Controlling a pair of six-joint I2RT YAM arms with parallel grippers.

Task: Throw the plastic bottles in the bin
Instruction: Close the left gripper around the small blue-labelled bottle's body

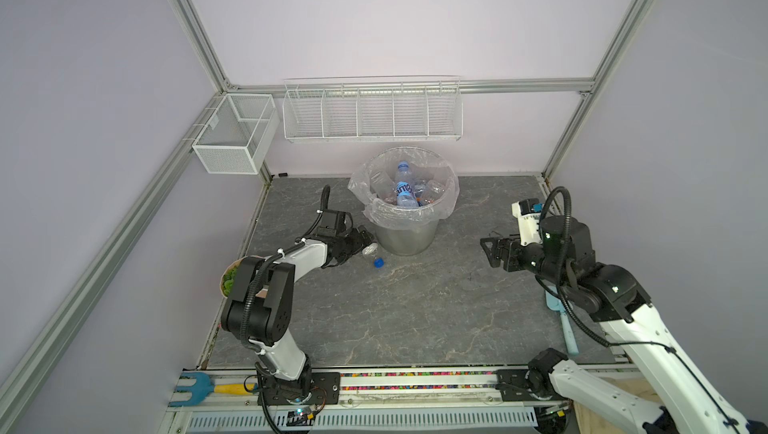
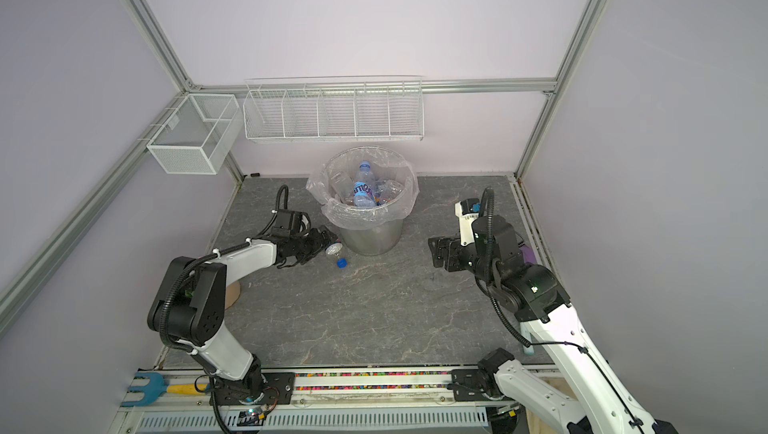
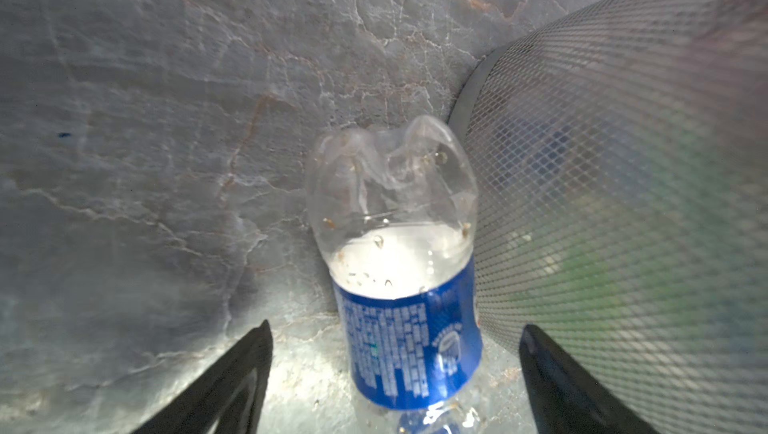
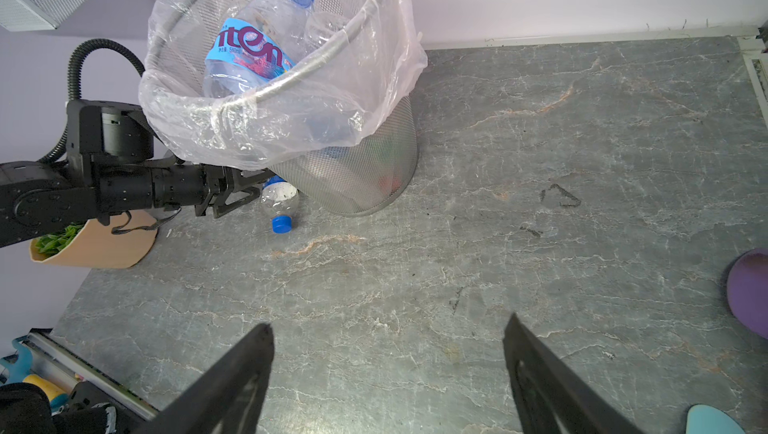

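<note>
Straddling one of the plastic bottles (image 3: 399,269), the jaws of the left arm (image 1: 307,255) stand spread wide. The two black fingers (image 3: 232,382) flank the blue label and neither visibly touches it. Nothing is pinched.

This bottle is clear with a blue cap and crushed at the base end. It lies on its side on the bench (image 1: 415,307) at the foot of the bin (image 1: 409,238), on the bin's left-arm side. The crushed base end is nearest the bin's foot and the cap end lies farther out. In the left wrist view its side runs along the bin's mesh wall; whether they touch cannot be told.

The jaws of the right arm (image 1: 615,286) are also spread and empty. They hang over bare bench well apart from the bin on its right-arm side, pointed toward it.

The bin stands upright with a clear bag folded over its rim. Several clear bottles are piled inside, and a large blue-labelled bottle (image 1: 403,188) stands highest.

Further out, a tan pot with greenery (image 4: 104,244) sits beyond the left arm from the bin. White wire baskets (image 1: 372,113) hang on the wall behind the bin.
</note>
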